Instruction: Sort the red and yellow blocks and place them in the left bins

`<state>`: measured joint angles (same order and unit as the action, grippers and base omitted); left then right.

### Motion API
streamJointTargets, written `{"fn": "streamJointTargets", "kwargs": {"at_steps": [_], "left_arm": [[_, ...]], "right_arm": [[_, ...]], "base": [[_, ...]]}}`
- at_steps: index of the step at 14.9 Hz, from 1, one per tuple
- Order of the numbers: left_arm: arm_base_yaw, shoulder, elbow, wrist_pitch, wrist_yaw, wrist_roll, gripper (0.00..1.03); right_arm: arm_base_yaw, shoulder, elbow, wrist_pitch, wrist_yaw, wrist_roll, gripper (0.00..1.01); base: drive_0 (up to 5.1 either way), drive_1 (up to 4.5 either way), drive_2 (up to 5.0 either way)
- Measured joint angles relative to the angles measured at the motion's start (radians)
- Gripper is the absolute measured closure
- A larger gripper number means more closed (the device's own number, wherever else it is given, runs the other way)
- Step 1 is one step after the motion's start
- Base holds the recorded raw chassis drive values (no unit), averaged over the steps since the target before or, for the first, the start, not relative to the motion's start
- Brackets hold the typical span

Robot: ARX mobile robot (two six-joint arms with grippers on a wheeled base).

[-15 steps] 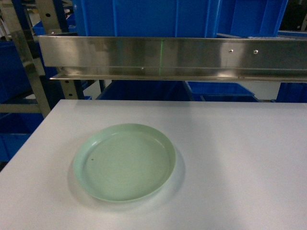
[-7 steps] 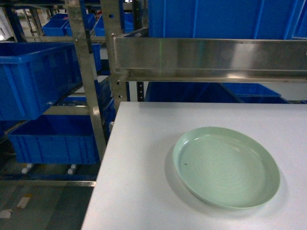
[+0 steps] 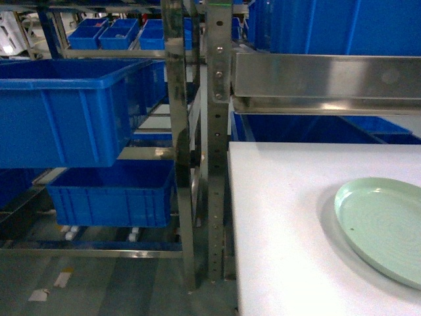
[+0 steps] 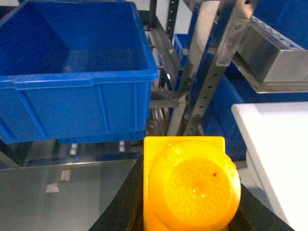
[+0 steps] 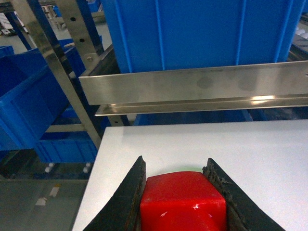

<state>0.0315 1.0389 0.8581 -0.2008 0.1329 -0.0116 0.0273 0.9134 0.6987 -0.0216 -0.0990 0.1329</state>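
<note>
1. Steel shelving uprights (image 3: 218, 151) stand at the left edge of a white table (image 3: 283, 224), with blue crates filling the racks on both sides.
2. On the table's right side lies a pale green plate (image 3: 385, 227), partly cut off by the head view's edge.
3. Neither arm shows in the head view; each appears only in its own wrist camera.
4. Left gripper (image 4: 187, 192): its dark fingers (image 4: 126, 204) close from both sides on a yellow block (image 4: 190, 185), whose round stud faces the camera.
5. That block is held in the air off the table's left edge, above the grey floor. A large blue bin (image 4: 77, 72) sits on the rack ahead and to the left, its open top in view; block and bin are well apart.
6. A second blue bin (image 3: 108, 191) rests on the lower shelf beneath it.
7. Right gripper (image 5: 180, 192): its two dark fingers (image 5: 129, 197) clamp a red block (image 5: 183, 199) between them, pressing its left and right faces.
8. The red block hangs over the white table near its left front part, with a steel shelf rail (image 5: 202, 84) ahead.
</note>
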Motion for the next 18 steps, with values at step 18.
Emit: {"fn": "streamJointTargets", "kwargs": {"at_steps": [18], "left_arm": [[0.001,0.0,0.0,-0.001,-0.001,0.0,0.76]], "right_arm": [[-0.001,-0.006,0.0,0.001,0.0,0.0,0.73]], "base": [[-5.0,2.44,2.4]]}}
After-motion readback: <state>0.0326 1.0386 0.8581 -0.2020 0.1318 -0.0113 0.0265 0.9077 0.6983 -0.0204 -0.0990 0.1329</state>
